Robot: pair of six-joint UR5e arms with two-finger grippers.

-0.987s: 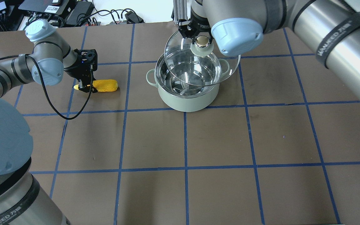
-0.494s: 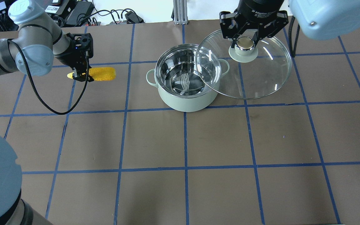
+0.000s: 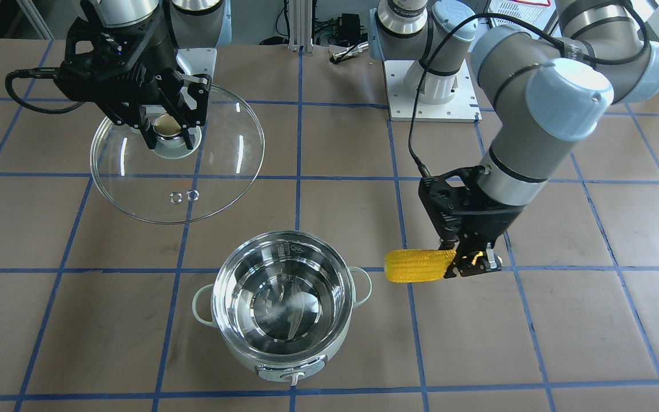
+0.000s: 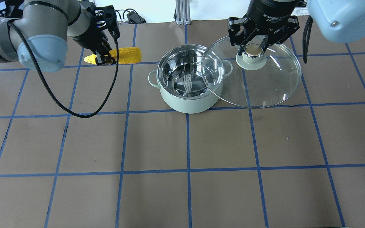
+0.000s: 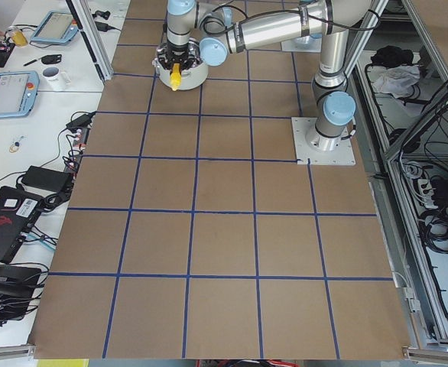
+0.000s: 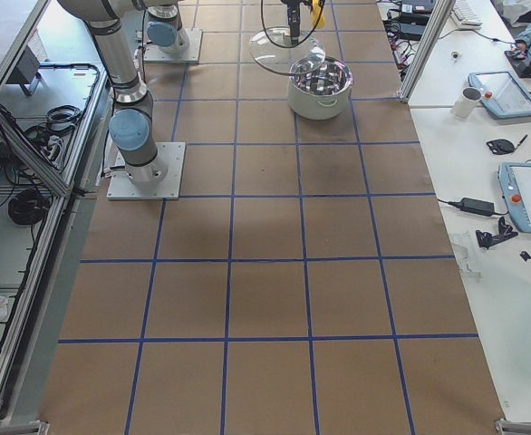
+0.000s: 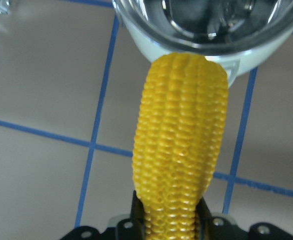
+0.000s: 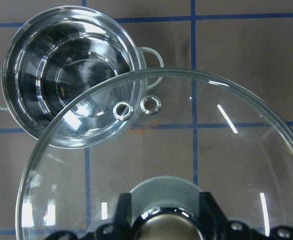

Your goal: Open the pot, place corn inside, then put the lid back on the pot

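The pale mint-green pot stands open, its steel inside empty; it also shows in the front view. My left gripper is shut on the pointed end of the yellow corn and holds it level in the air, to the pot's left. In the left wrist view the corn points at the pot. My right gripper is shut on the knob of the glass lid and holds it in the air, tilted, right of the pot, its edge overlapping the pot's rim from above. The lid is clear of the pot in the front view.
The brown table has a blue tape grid. Cables and power bricks lie beyond the far edge. A black cable hangs from my left wrist over the table. Both arm bases stand on the robot's side.
My left gripper lifted the corn off the table and carried it toward the pot. My right gripper swung the lid off the pot to the right and now holds it nearly still.
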